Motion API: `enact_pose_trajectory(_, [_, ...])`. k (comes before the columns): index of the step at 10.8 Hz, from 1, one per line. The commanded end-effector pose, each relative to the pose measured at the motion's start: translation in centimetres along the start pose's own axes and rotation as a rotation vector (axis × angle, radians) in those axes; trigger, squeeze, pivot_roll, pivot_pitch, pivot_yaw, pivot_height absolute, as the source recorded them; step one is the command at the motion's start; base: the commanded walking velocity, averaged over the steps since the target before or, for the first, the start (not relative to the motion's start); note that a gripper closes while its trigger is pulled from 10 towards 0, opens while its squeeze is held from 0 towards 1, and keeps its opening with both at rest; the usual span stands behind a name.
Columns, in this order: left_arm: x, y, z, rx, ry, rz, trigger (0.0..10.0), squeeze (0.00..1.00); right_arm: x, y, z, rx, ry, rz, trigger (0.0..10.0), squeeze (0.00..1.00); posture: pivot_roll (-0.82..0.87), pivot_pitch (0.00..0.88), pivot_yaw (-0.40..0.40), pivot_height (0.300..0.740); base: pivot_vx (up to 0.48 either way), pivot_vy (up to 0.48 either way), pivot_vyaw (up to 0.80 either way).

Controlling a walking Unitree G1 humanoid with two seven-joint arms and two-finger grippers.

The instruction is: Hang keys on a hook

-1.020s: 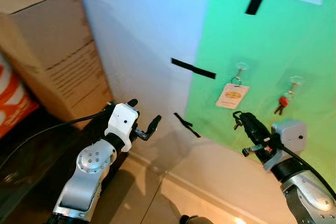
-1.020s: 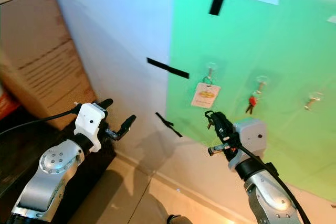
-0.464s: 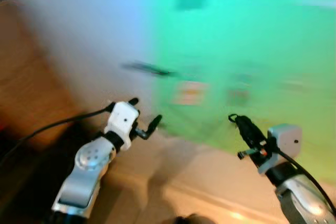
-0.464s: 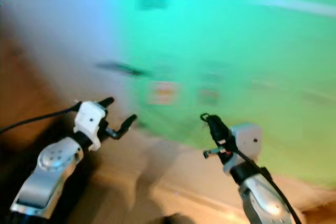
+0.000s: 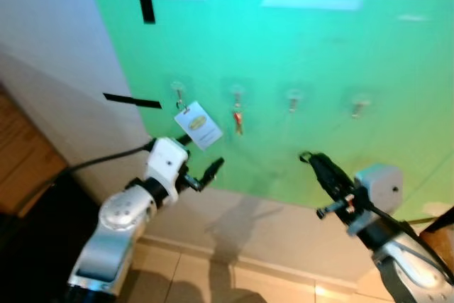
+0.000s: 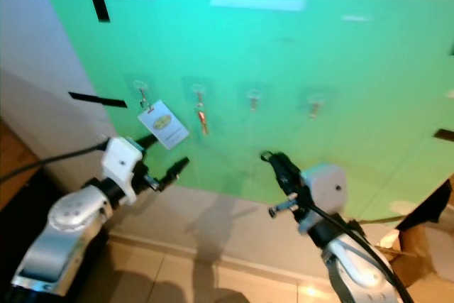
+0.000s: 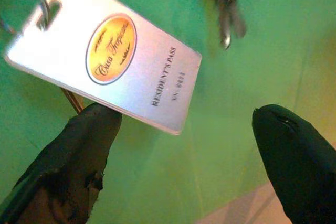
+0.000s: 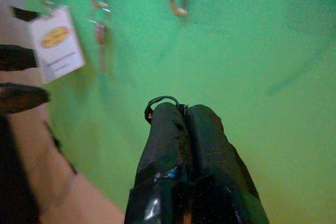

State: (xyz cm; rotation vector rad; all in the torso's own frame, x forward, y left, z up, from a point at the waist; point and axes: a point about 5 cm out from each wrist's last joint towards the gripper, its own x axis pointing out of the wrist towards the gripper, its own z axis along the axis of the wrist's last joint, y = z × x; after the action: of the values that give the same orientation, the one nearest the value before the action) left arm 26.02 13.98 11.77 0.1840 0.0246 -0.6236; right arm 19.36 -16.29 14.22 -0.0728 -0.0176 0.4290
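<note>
The right gripper (image 5: pixel 316 164) hangs nearest, raised in front of the lower part of the green wall panel (image 5: pixel 397 69). Its 2 black fingers are pressed together, pinching a thin dark wire key ring (image 8: pixel 161 101) that loops out at the tips; the keys themselves cannot be seen. The left gripper (image 7: pixel 184 135) sits just below the white rectangular pass tag with an orange oval logo (image 5: pixel 198 125), its fingers spread wide and holding nothing.

Farther back, 4 small clear hooks run in a row across the panel. The hook nearest the panel's left edge carries the pass tag, the next one carries a red-headed bunch of keys (image 5: pixel 237 121), and the 2 toward the right edge, the third hook (image 5: pixel 293 98) and the fourth hook (image 5: pixel 359 106), look bare. Black tape strips (image 5: pixel 132 100) mark the panel's left edge.

The risk, as I judge it, is the ring's slight showing: so little of it clears the fingertips that it may miss the small hook tip, and letting go early would drop the keys to the floor. The left gripper could also knock the tag.
</note>
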Motion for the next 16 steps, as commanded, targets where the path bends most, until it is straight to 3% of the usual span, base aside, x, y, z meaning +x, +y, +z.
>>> enact_pose_trajectory(1, [-0.6,0.2,0.3,-0.013,-0.023,0.003,10.0,0.00,0.5,0.5,0.8,-0.010,-0.024,0.049,10.0,0.00,-0.09,0.010,0.052,0.740,0.000,0.000,0.00])
enact_pose_trajectory(4, [-2.1,-1.3,0.9,-0.010,-0.008,-0.145,10.0,0.00,2.8,0.1,2.9,-0.042,-0.074,0.117,10.0,0.00,-0.09,0.021,0.023,0.740,0.000,0.000,0.00])
enact_pose_trajectory(7, [-2.2,-2.7,1.3,0.008,0.036,-0.324,10.0,0.00,5.1,0.4,4.6,-0.039,-0.084,0.195,10.0,0.00,-0.09,0.023,0.019,0.740,0.000,0.000,0.00])
enact_pose_trajectory(10, [-1.9,-2.9,1.2,0.018,0.040,-0.325,10.0,0.00,6.5,-0.7,5.2,0.026,-0.078,0.094,10.0,0.00,-0.08,0.013,0.032,0.740,0.000,0.000,0.00])
enact_pose_trajectory(14, [-1.6,-3.2,1.2,0.026,0.026,-0.349,10.0,0.00,6.6,-0.4,5.6,0.048,-0.098,0.099,10.0,0.00,-0.08,0.000,0.049,0.740,0.000,0.000,0.00])
enact_pose_trajectory(16, [-1.7,-2.1,1.8,0.031,0.020,-0.352,10.0,0.00,6.4,0.0,5.8,0.057,-0.114,0.136,10.0,0.00,-0.08,0.000,0.048,0.740,0.000,0.000,0.00])
